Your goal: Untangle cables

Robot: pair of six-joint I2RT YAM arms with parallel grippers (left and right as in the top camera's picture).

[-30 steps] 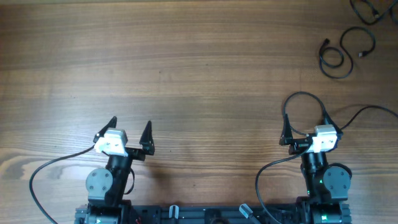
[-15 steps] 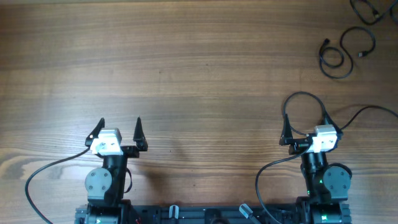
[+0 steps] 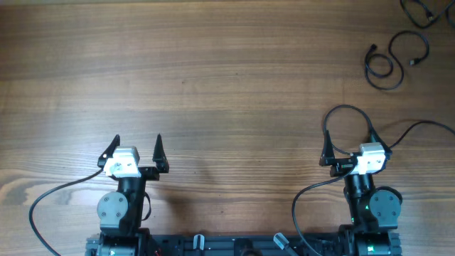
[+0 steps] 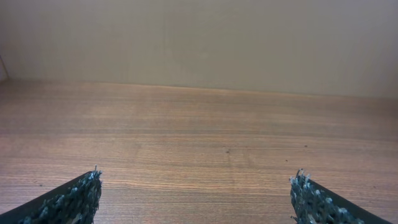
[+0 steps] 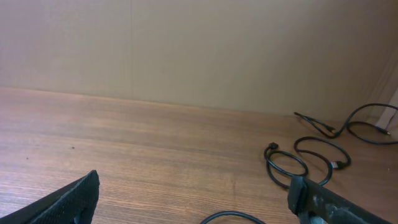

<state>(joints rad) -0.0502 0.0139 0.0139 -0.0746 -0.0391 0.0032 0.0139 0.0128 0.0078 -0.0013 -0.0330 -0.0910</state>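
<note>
Place: a robot lab bench, as far as I can judge.
Surface: one wide wood-grain desk (image 3: 234,71).
Mounting: my left arm (image 3: 117,206) and right arm (image 3: 373,203) stand on a black frame (image 3: 234,245) along the desk's near edge.
Wiring: a loose black wire (image 3: 57,192) trails from each of my arms over that edge.
Backdrop: a plain beige wall (image 4: 199,37) rises straight behind the far edge.
Contents: thin black cables (image 3: 389,62) lie at the far right corner.
</note>
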